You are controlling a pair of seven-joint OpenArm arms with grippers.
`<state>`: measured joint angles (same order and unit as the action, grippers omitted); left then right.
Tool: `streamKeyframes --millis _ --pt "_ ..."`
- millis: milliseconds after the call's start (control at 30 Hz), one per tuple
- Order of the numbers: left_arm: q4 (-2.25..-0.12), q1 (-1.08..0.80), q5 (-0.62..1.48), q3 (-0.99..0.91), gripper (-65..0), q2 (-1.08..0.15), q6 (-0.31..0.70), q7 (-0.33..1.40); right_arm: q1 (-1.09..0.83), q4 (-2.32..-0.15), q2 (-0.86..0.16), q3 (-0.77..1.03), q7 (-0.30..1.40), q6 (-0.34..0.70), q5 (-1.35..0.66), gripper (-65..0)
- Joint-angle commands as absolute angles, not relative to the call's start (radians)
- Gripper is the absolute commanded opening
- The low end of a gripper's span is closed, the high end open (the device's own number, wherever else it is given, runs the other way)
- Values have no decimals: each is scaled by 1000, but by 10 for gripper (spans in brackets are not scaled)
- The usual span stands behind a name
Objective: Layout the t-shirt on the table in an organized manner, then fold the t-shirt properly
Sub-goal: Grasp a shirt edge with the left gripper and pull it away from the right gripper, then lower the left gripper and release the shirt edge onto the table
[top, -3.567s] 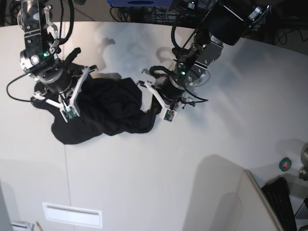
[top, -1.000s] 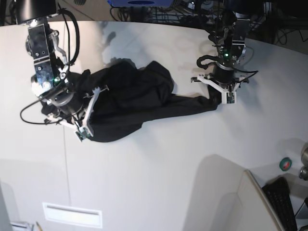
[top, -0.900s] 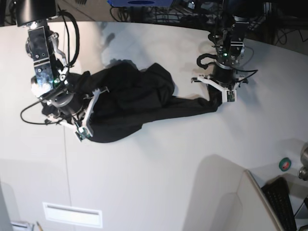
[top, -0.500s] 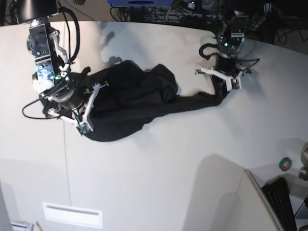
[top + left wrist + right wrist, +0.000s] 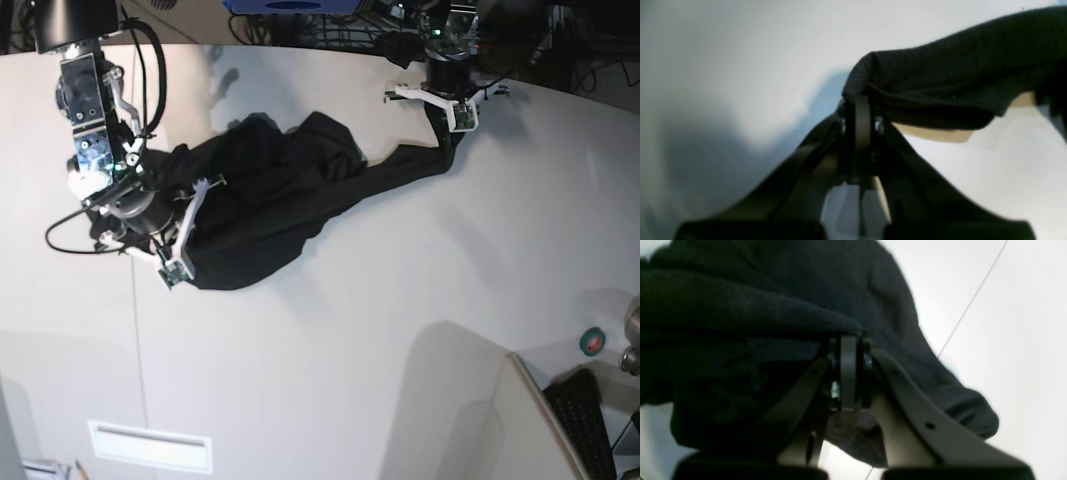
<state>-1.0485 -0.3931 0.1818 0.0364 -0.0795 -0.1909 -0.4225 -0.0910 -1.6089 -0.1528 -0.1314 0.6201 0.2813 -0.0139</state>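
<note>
Left gripper (image 5: 858,110) fingers are clamped together on a folded edge of the t-shirt (image 5: 270,205), cloth pinched right at the tips and draping off to one side above the table (image 5: 400,330). Right gripper (image 5: 848,353) fingers are likewise shut tight on a thin fold, dark fabric hanging around and behind the jaws, thin seam line (image 5: 968,305) visible past it

In the base view the left gripper (image 5: 452,105) sits at the far edge of the table holding one stretched-out end, the right gripper (image 5: 165,235) holds the other end near the bulk of the cloth; shirt lies in a crumpled black band between them, mostly resting on the tabletop, print not visible

Handling judgement: light, soft, limp knit, no stiffness, sags and bunches wherever unsupported, not fragile, slightly grippy so pinches hold. Best holds look like hems, shoulders or sleeve edges, single layer if possible; which part each gripper has now is unclear
</note>
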Motion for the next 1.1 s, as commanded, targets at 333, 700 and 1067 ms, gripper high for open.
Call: streamKeyframes --millis 333,700,1067 --pt "-892 -364 -8 142 -650 -94 -189 -213 -90 -1618 -147 -124 601 277 -8 -650" --pt "-874 -298 -25 145 -586 -105 -188 -297 -107 -1618 -65 -127 601 277 -8 -650" --pt "-957 -298 -25 147 -578 -134 -186 -432 -231 -1791 -28 -128 601 277 -8 -507"
